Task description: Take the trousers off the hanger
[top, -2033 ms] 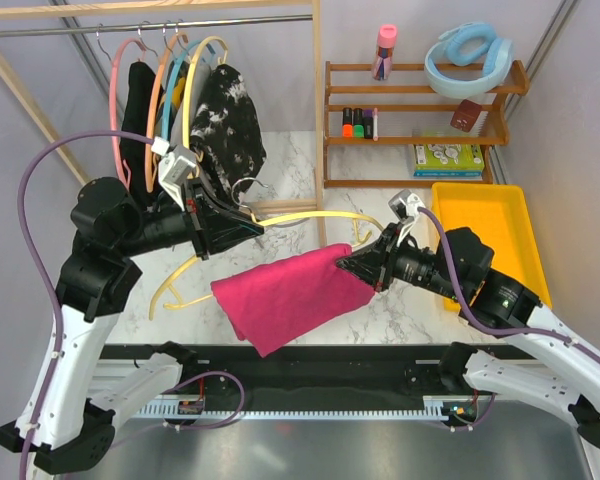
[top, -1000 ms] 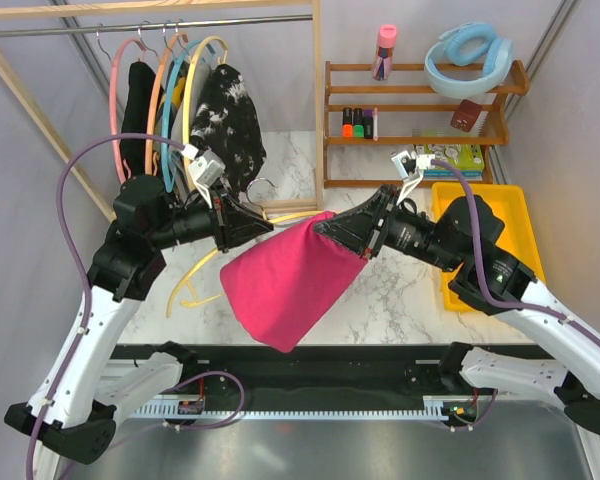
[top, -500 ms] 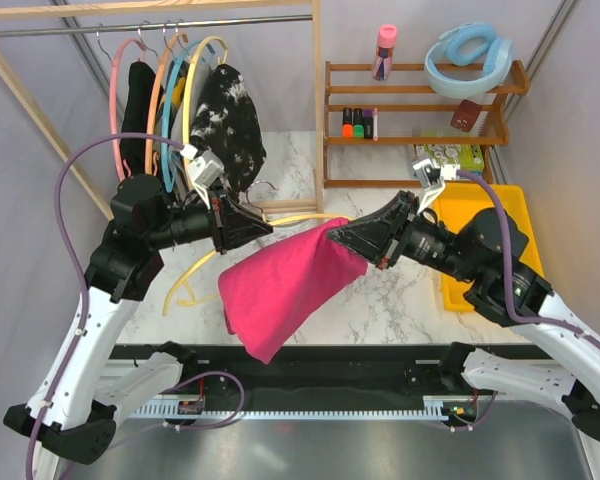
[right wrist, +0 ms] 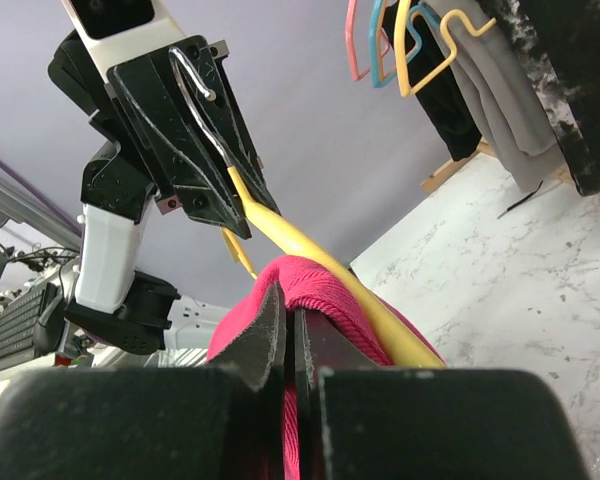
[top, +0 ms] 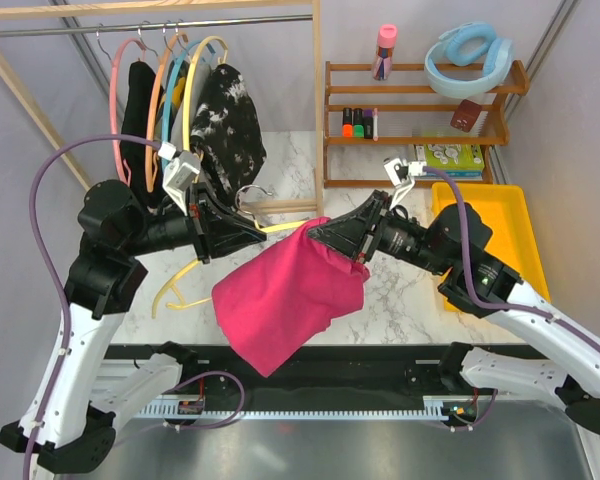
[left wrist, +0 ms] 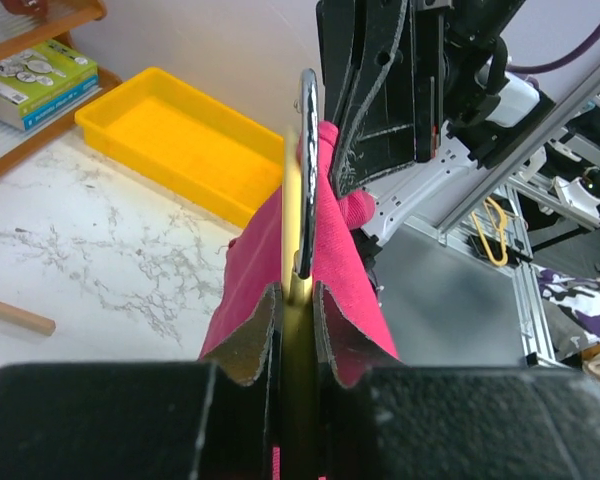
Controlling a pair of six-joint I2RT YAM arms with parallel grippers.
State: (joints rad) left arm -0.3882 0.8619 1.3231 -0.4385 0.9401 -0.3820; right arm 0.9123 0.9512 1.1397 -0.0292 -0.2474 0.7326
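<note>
The magenta-pink trousers (top: 285,290) hang in the air between my two arms, still draped over the pale-yellow hanger (top: 280,226). My left gripper (top: 248,230) is shut on the hanger near its metal hook (left wrist: 306,170); the yellow bar (left wrist: 300,330) runs between its fingers. My right gripper (top: 332,238) is shut on the top fold of the trousers (right wrist: 325,290), right beside the hanger's yellow arm (right wrist: 310,255). The hanger's lower loop (top: 175,290) dangles left of the cloth.
A clothes rail (top: 150,25) at the back left carries pink, orange, blue and yellow hangers with a black garment (top: 135,110) and a mottled one (top: 225,110). A wooden shelf (top: 420,100) stands at the back right, a yellow tray (top: 485,235) beside it.
The right gripper shifted left and closer to the left one. The trousers swung down and bunched wider under the right gripper; the hanger end is now covered by the cloth.
</note>
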